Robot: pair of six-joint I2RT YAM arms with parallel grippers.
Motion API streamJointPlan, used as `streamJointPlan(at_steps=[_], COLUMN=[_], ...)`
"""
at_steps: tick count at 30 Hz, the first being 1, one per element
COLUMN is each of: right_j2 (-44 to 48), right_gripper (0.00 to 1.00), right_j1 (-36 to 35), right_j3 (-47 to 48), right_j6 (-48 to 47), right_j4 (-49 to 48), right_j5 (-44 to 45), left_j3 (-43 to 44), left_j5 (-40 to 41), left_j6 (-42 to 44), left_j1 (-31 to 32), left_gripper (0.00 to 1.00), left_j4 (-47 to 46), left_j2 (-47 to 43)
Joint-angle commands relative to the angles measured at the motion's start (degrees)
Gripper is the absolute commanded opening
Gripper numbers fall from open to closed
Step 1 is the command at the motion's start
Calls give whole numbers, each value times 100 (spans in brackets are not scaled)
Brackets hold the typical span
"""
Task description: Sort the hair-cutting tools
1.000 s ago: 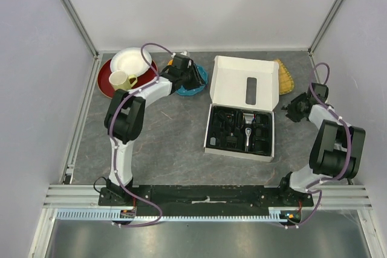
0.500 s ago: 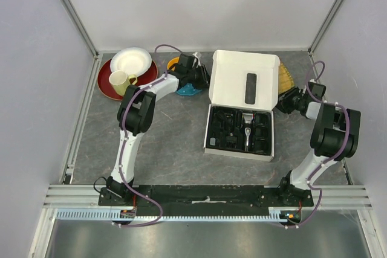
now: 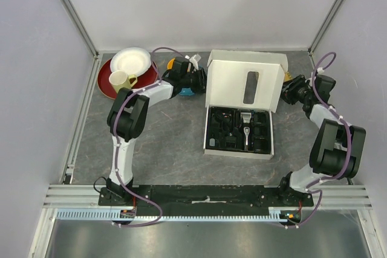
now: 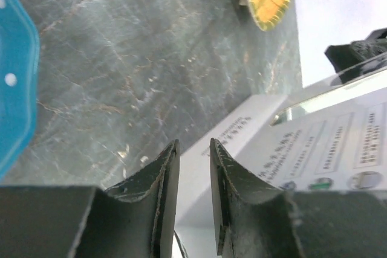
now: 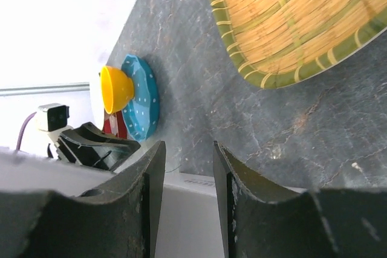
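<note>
The black-and-silver clipper (image 3: 247, 129) lies in the black moulded tray (image 3: 210, 144) of the white box, with black comb attachments (image 3: 222, 126) beside it. I cannot make out the cylinder or the cord. The white lid (image 3: 233, 86) stands tilted up behind the tray. My left gripper (image 3: 198, 80) is at the lid's left edge. In the left wrist view its jaws (image 4: 193, 146) stand slightly apart with the lid (image 4: 338, 143) between and beyond them. My right gripper (image 3: 288, 92) is at the lid's right edge, its jaws (image 5: 187, 146) open over the lid (image 5: 181, 222).
A yellow bowl (image 3: 174, 63) and a blue dotted plate (image 3: 187, 90) sit just left of my left gripper. A red plate (image 3: 106, 83), white plate (image 3: 131, 60) and yellow mug (image 3: 121, 80) stand at the back left. A woven plate (image 5: 290, 22) lies behind the lid at the right.
The lid has swung further up. Both grippers have moved in to the lid's left and right edges.
</note>
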State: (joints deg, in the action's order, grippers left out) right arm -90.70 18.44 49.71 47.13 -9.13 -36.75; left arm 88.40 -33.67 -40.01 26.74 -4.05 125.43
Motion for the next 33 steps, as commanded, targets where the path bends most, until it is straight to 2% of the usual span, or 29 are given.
streamJointPlan(at_steps=[1,11,14,18,20,25,29,33], right_j2=[569,1993,2319,2679,2785,2733,2715,2820], right_gripper=[45,44,46,49,50,50,47,45], right_j1=[-33,-33,-33,-33,-33,-33,-33,-33], right_j3=[-190,-568,-550,-612,-647,-577,-612,-752], right_j6=[-178,-600,-863,-995,-1039,-1346,-1400,-1339], right_j4=[164,841,1430,2010,2274,2670,2917,2873], right_j5=[-184,562,1289,2274,2497,2612,2454,2225], left_j3=[-524,-1703,-1975,-2046,-2107,-2169,-2213,-2380], left_j5=[-316,0,657,3008,3348,2622,1638,1311], left_j6=[292,476,477,178,107,440,687,793], left_j1=[15,15,24,33,33,59,112,208], left_gripper=[33,33,33,33,33,32,23,15], left_j4=[-859,-1309,-1002,368,808,819,845,854], left_j2=[-1019,-2127,-2469,-2883,-3058,-3138,-3042,-3050])
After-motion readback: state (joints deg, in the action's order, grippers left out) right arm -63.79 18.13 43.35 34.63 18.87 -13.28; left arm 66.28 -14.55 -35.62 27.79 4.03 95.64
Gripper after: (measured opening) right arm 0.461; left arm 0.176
